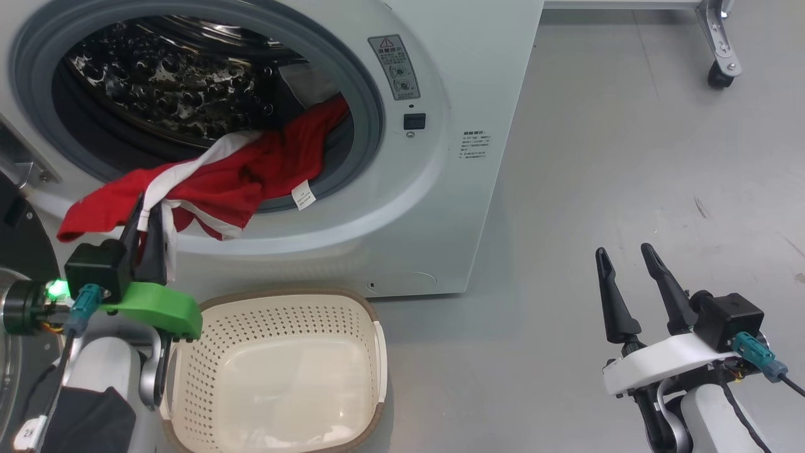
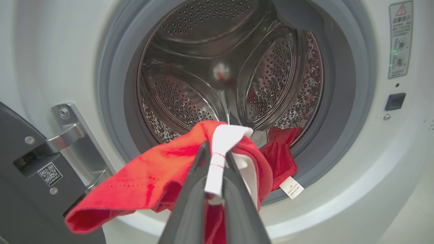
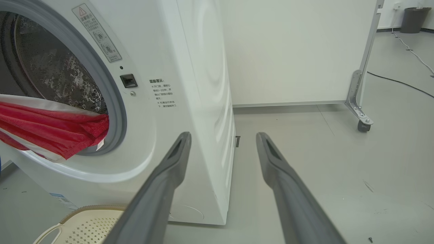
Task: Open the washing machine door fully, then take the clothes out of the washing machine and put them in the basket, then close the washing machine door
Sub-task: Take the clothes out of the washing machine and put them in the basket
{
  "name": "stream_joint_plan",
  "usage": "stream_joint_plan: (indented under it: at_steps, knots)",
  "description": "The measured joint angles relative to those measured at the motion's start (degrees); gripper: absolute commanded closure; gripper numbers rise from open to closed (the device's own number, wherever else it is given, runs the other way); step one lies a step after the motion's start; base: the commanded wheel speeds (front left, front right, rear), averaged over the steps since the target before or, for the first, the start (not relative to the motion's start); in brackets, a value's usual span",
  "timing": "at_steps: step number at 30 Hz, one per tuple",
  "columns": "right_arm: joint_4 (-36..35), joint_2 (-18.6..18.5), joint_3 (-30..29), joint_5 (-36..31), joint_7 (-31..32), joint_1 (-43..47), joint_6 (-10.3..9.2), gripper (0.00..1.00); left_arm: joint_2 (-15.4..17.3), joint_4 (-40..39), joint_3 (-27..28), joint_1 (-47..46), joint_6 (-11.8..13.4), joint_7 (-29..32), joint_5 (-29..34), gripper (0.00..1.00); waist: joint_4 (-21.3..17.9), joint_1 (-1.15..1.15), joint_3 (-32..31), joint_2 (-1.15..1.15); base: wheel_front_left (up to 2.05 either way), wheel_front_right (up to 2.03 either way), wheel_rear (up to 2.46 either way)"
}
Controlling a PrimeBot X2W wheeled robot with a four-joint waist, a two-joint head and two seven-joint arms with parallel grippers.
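The washing machine (image 1: 440,189) stands with its drum exposed, and the washing machine door (image 1: 19,251) is swung out at the far left. Red clothes (image 1: 233,182) with a white stripe and tag spill over the grey gasket. My left gripper (image 1: 149,211) is shut on the clothes' white-and-red edge, just outside the opening and above the basket (image 1: 283,294). The left wrist view shows that gripper (image 2: 216,150) pinching a white band of the clothes (image 2: 152,179). More red cloth lies inside the drum. My right gripper (image 1: 626,251) is open, out over the floor to the right.
The cream basket sits on the grey floor right against the machine's front. A white panel on a castor (image 1: 720,56) stands at the back right. In the right wrist view a dark bin (image 3: 412,18) and a cable (image 3: 400,81) lie farther off.
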Motion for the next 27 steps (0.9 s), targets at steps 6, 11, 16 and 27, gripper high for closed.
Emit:
stream_joint_plan:
  at_steps: [6, 11, 16, 27]
  knots:
    - [-0.2, 0.08, -0.04, -0.08, 0.0, 0.24, 0.0, 0.0, -0.01, -9.14, -0.96, 0.44, 0.71, -0.13, 2.66, 1.0, 0.04, 0.0, -0.18, 0.0, 0.0, 0.0, 0.0]
    - [-0.29, 0.42, -0.01, -0.08, 0.0, 0.25, 0.0, 0.0, -0.3, -13.45, -0.29, 1.66, 1.56, -0.16, 2.74, 1.0, -0.09, 0.0, -0.1, 0.0, 0.0, 0.0, 0.0]
    - [-0.32, 0.48, -0.02, -0.08, 0.0, 0.27, 0.0, 0.0, -0.84, -11.48, -0.96, 5.87, 1.56, -0.15, 2.75, 1.0, -0.35, 0.0, 0.16, 0.0, 0.0, 0.0, 0.0]
    - [-1.23, 0.75, 0.77, -0.08, 0.0, 0.13, 0.0, 0.0, -0.96, -7.8, -2.82, 9.72, 1.33, 2.57, 2.55, 1.0, -1.82, 0.0, 2.57, 0.0, 0.0, 0.0, 0.0]
